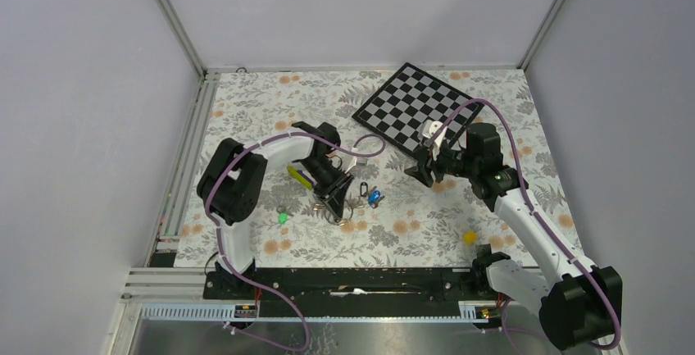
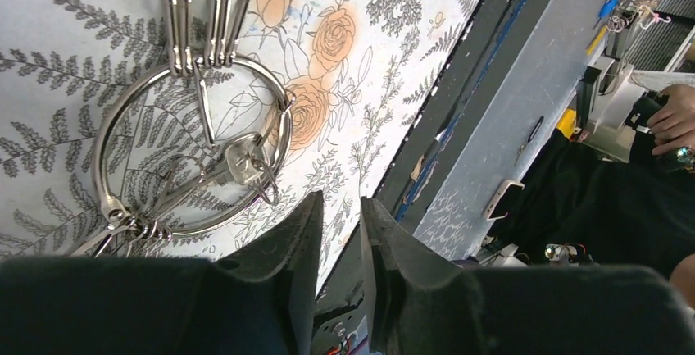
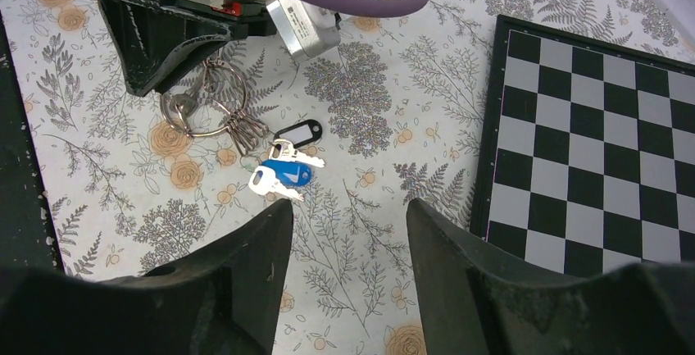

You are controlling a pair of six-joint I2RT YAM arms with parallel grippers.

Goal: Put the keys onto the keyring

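The silver keyring (image 2: 97, 154) lies flat on the floral cloth, with a small silver key (image 2: 238, 162) and several wire clips (image 2: 205, 11) hanging on it. My left gripper (image 2: 340, 207) hovers just beside the ring; its jaws stand a narrow gap apart with nothing between them. The blue key (image 3: 283, 176) and the black key (image 3: 297, 135) lie together just right of the keyring (image 3: 243, 97). The green key (image 1: 283, 217) lies alone to the left. My right gripper (image 3: 348, 207) hangs open and empty above the cloth, right of the keys.
A black-and-white checkerboard (image 1: 414, 113) lies at the back right. A yellow wedge block (image 1: 299, 176) sits behind the left gripper (image 1: 332, 199). A small yellow cube (image 1: 470, 238) rests near the front right. The table's front edge (image 2: 459, 125) runs close by the keyring.
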